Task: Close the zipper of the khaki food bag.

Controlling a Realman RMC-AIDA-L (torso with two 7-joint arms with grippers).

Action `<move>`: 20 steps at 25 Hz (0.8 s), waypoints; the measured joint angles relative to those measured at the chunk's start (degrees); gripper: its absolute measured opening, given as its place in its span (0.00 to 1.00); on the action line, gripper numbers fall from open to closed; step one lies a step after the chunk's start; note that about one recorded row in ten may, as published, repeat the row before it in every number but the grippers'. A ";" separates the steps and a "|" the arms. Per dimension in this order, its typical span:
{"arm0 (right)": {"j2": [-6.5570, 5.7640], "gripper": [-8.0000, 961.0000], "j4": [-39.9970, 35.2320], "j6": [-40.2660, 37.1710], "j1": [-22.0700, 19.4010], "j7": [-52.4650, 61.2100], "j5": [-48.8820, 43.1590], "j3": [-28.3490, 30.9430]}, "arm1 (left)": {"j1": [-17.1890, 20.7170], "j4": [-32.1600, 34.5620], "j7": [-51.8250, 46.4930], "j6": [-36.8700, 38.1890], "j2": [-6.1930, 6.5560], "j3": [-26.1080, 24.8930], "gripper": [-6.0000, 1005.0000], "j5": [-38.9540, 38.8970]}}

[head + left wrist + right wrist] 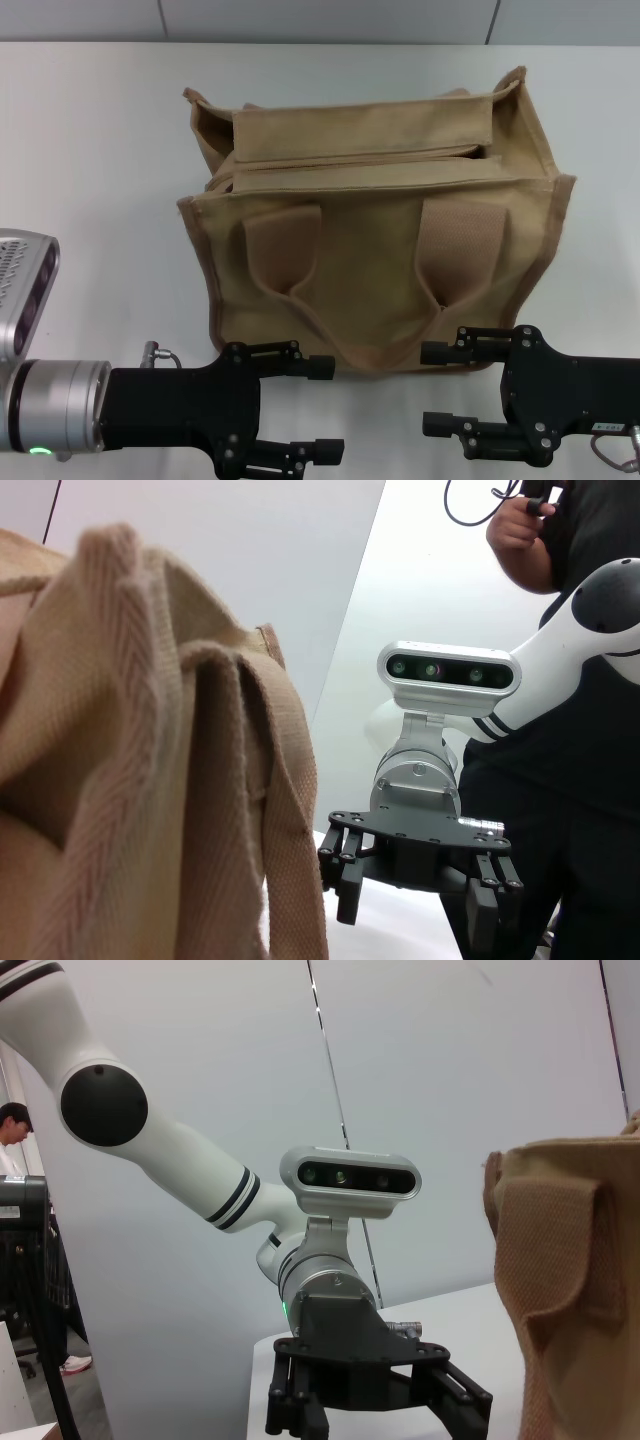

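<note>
Nearest the head camera, at the bottom of its view, are the two black grippers. The left gripper (pixel 320 410) sits low on the left, its two fingers spread apart with nothing between them, pointing across toward the other arm. Its upper finger lies just beside the bottom seam of the khaki food bag (pixel 380 260); whether it touches the cloth cannot be told. The right gripper (pixel 433 390) sits low on the right, fingers likewise spread and empty, its upper finger close against the bag's bottom right corner.

The bag rests on a white table (pixel 90 150), its handle side facing up toward the head camera and a wide looped handle hanging down over the panel. Darker piping runs along its edges. The zipper (pixel 350 162) runs left to right along the far top, between two folded canvas flaps; near its right end the flaps part into a dark gap. No pull tab can be made out.

Bare tabletop lies wide to the left of the bag, narrower to its right, and in a band behind it up to the grey wall (pixel 320 20). Between the two grippers a strip of table shows below the bag's bottom edge.
</note>
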 joint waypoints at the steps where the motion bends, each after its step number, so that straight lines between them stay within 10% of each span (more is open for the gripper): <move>1: 0.00 0.67 0.00 0.00 0.00 0.00 0.00 0.00 | 0.00 0.00 0.00 0.00 0.02 0.00 0.81 0.00; 20: 0.00 0.67 0.01 0.01 0.09 0.00 0.00 0.00 | 0.34 0.25 0.63 4.57 0.20 -4.57 0.81 -0.30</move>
